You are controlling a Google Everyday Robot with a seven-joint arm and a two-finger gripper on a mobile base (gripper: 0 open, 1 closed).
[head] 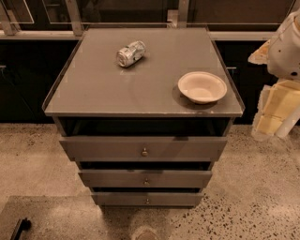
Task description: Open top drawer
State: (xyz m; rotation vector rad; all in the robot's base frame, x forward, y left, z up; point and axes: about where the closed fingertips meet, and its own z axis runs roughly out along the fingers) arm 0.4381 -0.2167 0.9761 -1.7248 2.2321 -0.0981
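Nearest, on the speckled floor (253, 206), a dark object (18, 227) is cut off at the lower left and a pale round shape (144, 233) is cut off at the bottom centre. I cannot say what either is.

Above them three drawer fronts are stacked under the front edge of the bench (93, 101). The bottom drawer (117, 198) and middle drawer (112, 178) look narrower. The top drawer (103, 148) is the widest and sits directly below the front edge, with a small round knob (144, 152) at its centre. A dark band separates its front from the bench top. It could be a slight opening or only shadow under the overhang, so I judge the drawer at best barely started. The knob is untouched and its inside is hidden.

A pale bowl (202, 86) stands upright near the front right corner. A crushed can (131, 53) lies on its side toward the far edge, left of centre. Both sit back from the front edge, so pulling the drawer should not disturb them.

The gripper (274, 112) hangs off the right edge, beyond the front right corner and well apart from the knob, probably parked before its approach. Its pale and yellowish parts overlap and are partly cut off, so I cannot tell how the jaws stand.

Past the far edge are dark panels (140, 11) with pale frames.
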